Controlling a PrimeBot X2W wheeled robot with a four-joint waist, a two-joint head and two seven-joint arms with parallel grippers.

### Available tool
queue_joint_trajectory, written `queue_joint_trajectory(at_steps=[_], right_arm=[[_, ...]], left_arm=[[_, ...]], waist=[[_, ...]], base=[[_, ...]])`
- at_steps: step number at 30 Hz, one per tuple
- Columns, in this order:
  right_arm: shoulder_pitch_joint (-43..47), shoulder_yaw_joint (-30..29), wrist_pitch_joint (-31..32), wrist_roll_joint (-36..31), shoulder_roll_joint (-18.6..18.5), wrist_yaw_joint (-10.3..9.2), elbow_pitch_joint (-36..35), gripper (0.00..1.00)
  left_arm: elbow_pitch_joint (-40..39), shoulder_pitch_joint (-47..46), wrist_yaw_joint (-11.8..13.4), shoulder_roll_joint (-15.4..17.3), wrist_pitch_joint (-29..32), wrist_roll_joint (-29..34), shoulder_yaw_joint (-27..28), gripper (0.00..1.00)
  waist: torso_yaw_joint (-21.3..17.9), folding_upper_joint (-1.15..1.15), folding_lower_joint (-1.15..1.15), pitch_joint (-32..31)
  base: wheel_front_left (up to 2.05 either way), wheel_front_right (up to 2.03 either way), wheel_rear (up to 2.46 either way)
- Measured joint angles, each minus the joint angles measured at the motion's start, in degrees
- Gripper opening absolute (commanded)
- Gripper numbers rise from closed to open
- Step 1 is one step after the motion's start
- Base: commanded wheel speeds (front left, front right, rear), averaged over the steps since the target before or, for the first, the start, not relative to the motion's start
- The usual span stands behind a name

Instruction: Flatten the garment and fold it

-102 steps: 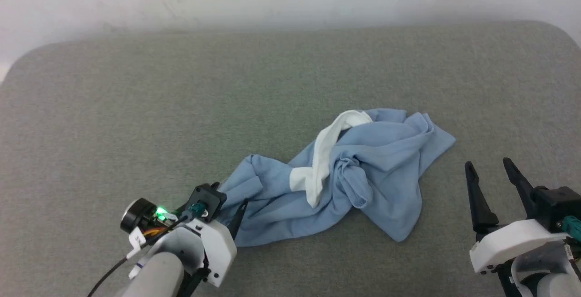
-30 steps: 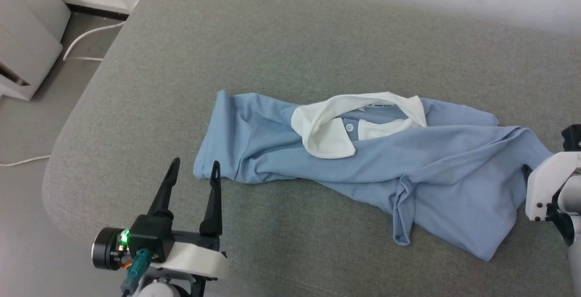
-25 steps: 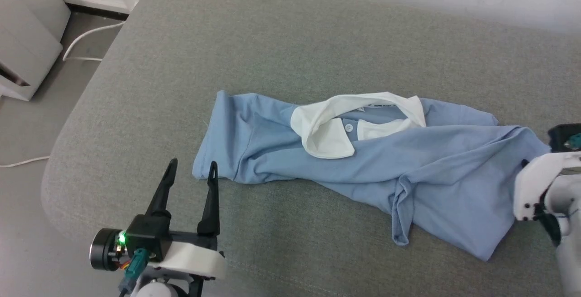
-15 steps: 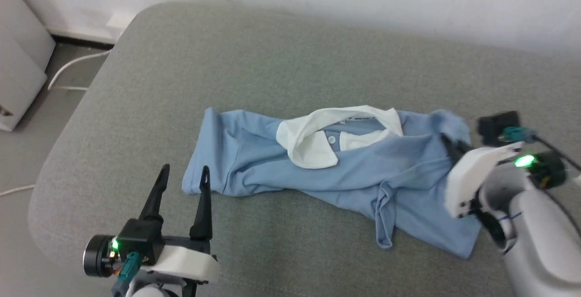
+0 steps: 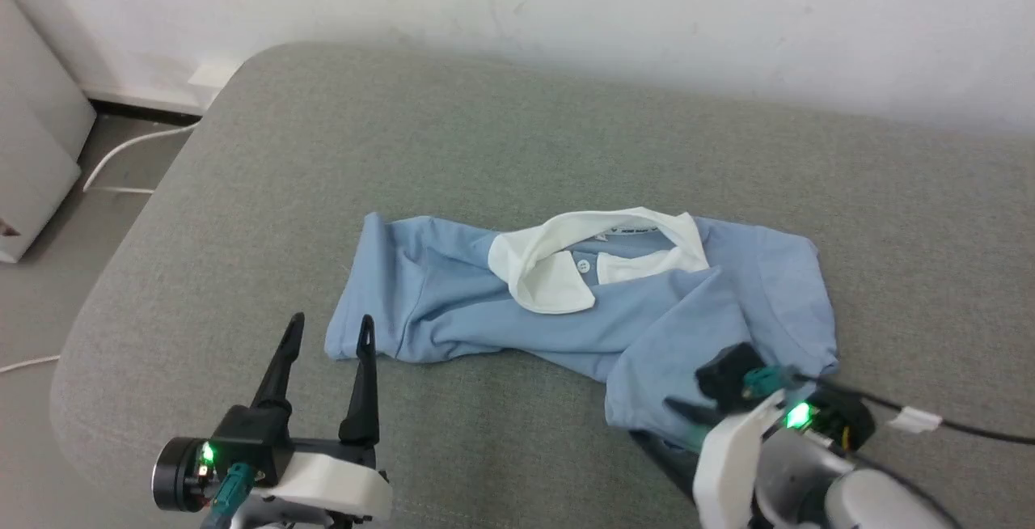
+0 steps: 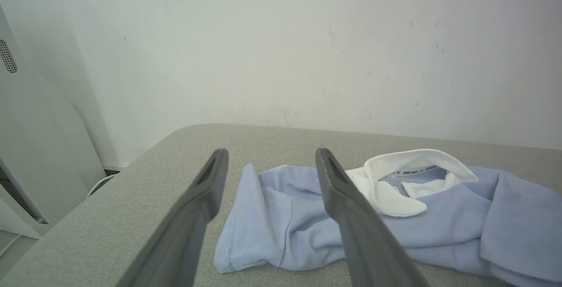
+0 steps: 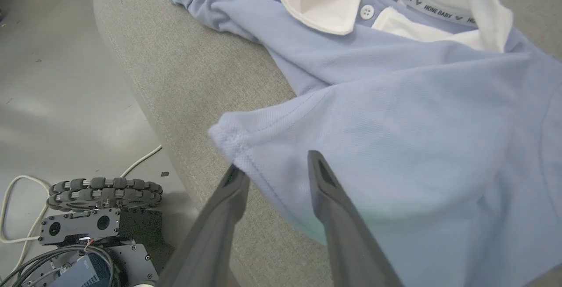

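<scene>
The garment (image 5: 453, 302) is a light blue polo with a white collar (image 5: 566, 262). It lies crumpled lengthwise on the grey cushion, its right part doubled over toward the front. My left gripper (image 5: 330, 323) stands open just short of the garment's left end (image 6: 285, 217), touching nothing. My right gripper (image 5: 659, 422) sits at the doubled-over front edge. In the right wrist view its fingers (image 7: 273, 166) stand apart, the garment's hem (image 7: 395, 116) lying across the gap, one finger below the cloth and one above.
The grey cushion (image 5: 485, 133) curves down to the floor at its left and front edges. A white cable (image 5: 121, 157) and a pale cabinet (image 5: 32, 157) stand on the floor at left. A white wall runs behind. My wheeled base (image 7: 101, 190) shows below the cushion's edge.
My right gripper has dragged the garment's right side over toward the front, doubling it, and its fingers have spread apart. The head view has shifted. The left gripper stays open.
</scene>
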Motion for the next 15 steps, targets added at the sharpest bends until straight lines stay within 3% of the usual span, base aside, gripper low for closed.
queue_joint_trajectory(at_steps=[4,9,15], right_arm=[[-1.09,-7.81,1.64,-0.33,-0.16,0.0,0.43,1.0],[-5.11,-19.37,8.01,-5.56,-2.16,-0.02,3.79,1.0],[-9.67,-25.46,11.24,-12.24,-3.48,0.0,12.44,1.0]], left_arm=[[0.23,0.01,-0.21,-0.24,0.0,0.08,0.22,1.0],[0.15,-0.1,-0.3,-1.0,0.0,0.27,-0.01,1.0],[0.05,-1.25,-0.73,-1.33,0.0,0.34,-0.43,1.0]], waist=[[0.97,0.0,0.01,0.74],[2.21,0.0,0.01,2.09],[4.05,0.0,0.01,4.46]], base=[[0.0,0.0,0.0],[0.0,0.0,0.0],[0.0,0.0,0.0]])
